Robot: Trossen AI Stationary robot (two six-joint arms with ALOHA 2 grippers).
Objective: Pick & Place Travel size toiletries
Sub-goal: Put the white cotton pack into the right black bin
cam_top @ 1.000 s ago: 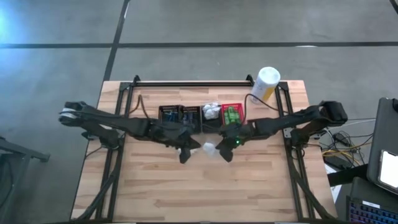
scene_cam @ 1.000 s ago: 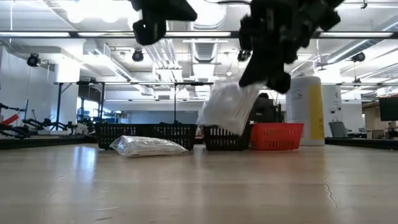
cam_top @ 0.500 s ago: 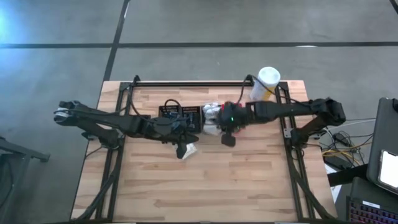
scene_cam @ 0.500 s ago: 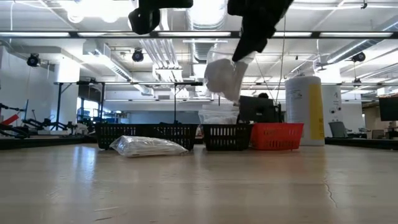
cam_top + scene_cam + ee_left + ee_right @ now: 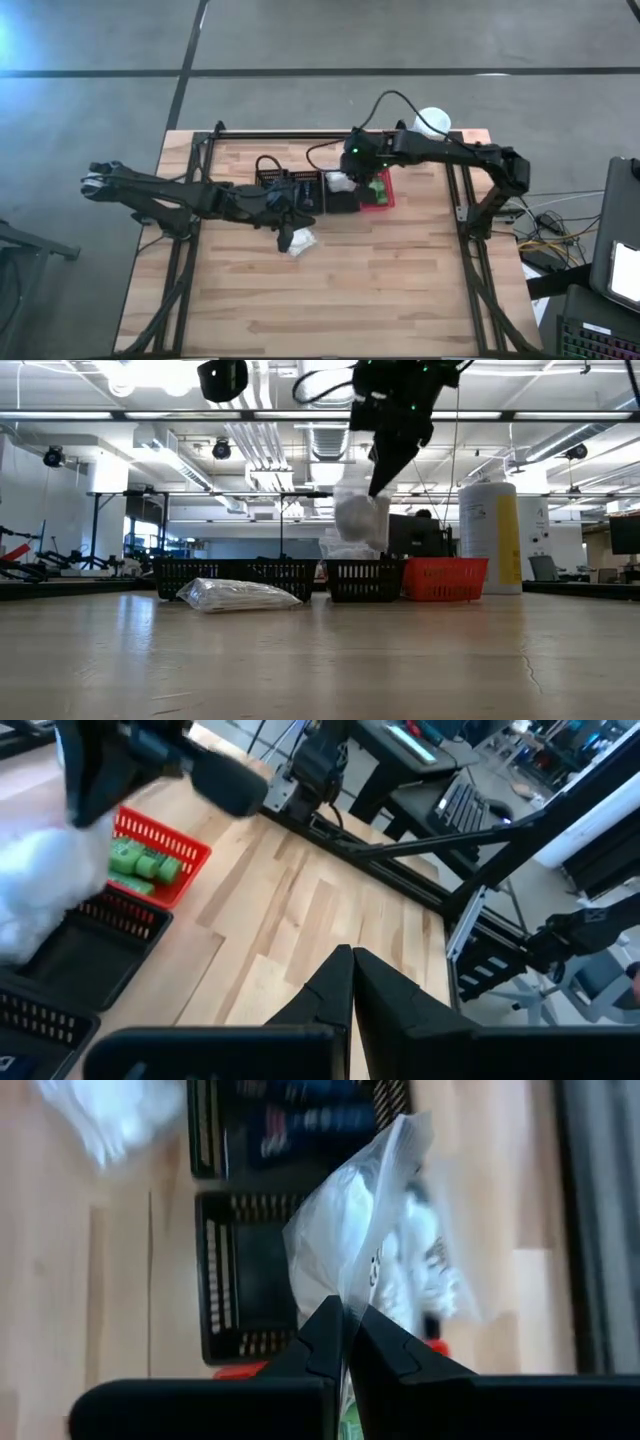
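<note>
Table bundle: you've got a white puffy bundle (image 5: 301, 241) lying on the wood, just beside your left gripper (image 5: 283, 238), fingers pressed together.
Right gripper (image 5: 377, 478): pinching a second white bundle (image 5: 358, 515) above the black basket (image 5: 364, 579).
Red basket (image 5: 172, 845): green bottles (image 5: 140, 865) inside.

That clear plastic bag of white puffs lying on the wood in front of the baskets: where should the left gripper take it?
From above, I'd pinch a loose edge of the clear plastic bag of white puffs. It lies flat and low on the table, so a side approach has little to bite. The left gripper is right beside it; the right gripper holds another white bundle over the black basket.
</note>
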